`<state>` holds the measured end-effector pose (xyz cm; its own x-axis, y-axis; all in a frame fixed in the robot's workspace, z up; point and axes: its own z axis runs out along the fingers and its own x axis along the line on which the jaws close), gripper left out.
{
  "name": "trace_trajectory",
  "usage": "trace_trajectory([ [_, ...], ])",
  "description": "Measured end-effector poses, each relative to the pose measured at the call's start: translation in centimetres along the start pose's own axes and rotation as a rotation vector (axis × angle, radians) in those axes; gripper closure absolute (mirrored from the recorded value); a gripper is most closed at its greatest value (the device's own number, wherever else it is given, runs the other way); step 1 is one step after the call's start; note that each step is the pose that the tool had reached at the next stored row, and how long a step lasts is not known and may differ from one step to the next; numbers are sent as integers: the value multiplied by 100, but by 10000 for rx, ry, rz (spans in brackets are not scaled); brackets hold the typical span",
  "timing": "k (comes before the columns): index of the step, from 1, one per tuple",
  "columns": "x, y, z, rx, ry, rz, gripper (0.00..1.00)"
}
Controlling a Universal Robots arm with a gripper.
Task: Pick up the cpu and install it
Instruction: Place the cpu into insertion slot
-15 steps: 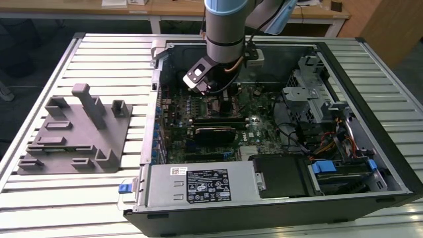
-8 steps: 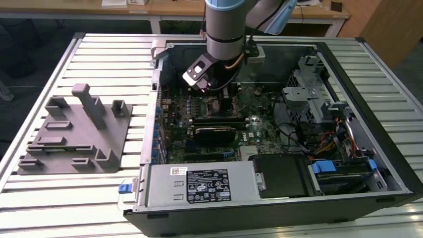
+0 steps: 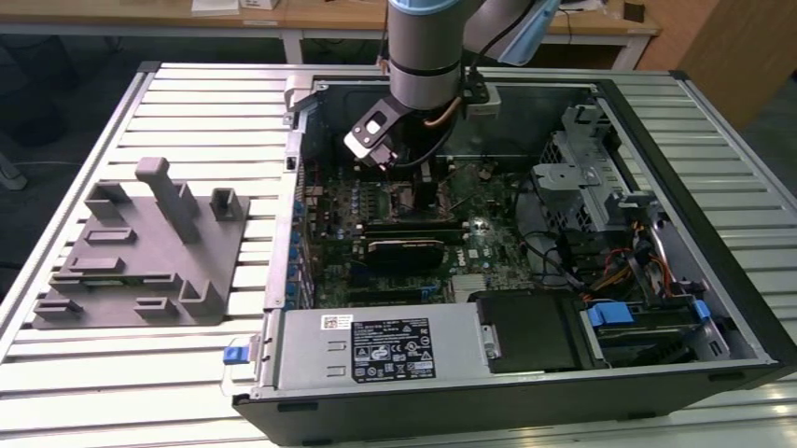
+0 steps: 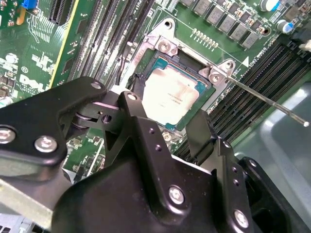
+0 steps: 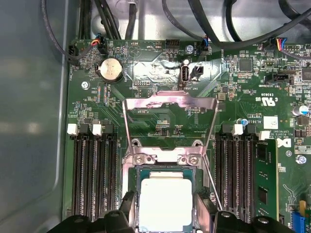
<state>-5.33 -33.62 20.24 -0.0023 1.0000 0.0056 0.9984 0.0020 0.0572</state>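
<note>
Grey tray [image 3: 147, 269] beside open computer case [image 3: 524, 399]

You cannot see the cpu [image 4: 171, 94] whole in either wrist view. In the second wrist view the black body of the gripper [image 4: 163, 109] covers the chip's corner nearest the wrist, along with that side of the socket frame [image 4: 163, 46]. In the first wrist view the picture's edge cuts the chip off right under the gripper. You cannot judge whether it lies fully seated. The thin lever rod [image 4: 262, 97] beside the gripper runs toward the picture's edge, its end unclear. In the exterior view the arm [image 3: 424, 56], itself cut off above the wrist, hides chip and socket, and the motherboard [image 3: 373, 201] parts around the gripper are too small to tell apart.
</note>
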Motion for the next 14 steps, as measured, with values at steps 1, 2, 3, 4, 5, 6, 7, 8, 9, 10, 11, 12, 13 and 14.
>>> trace_trajectory([
  [1,0,0,0,1,0,0,38],
  [2,0,0,0,1,0,0,38],
  [3,0,0,0,1,0,0,40],
  [4,0,0,0,1,0,0,40],
  [5,0,0,-1,1,0,0,47],
  [6,0,0,-1,1,-1,0,53],
  [7,0,0,-1,1,-1,0,58],
  [8,0,0,-1,1,0,0,58],
  [9,0,0,-1,1,-1,0,64],
  [10,0,0,-1,1,-1,0,70],
  [11,0,0,-1,1,0,0,70],
  [12,0,0,-1,1,-1,0,76],
  [13,0,0,-1,1,0,0,82],
  [14,0,0,-1,1,0,0,82],
])
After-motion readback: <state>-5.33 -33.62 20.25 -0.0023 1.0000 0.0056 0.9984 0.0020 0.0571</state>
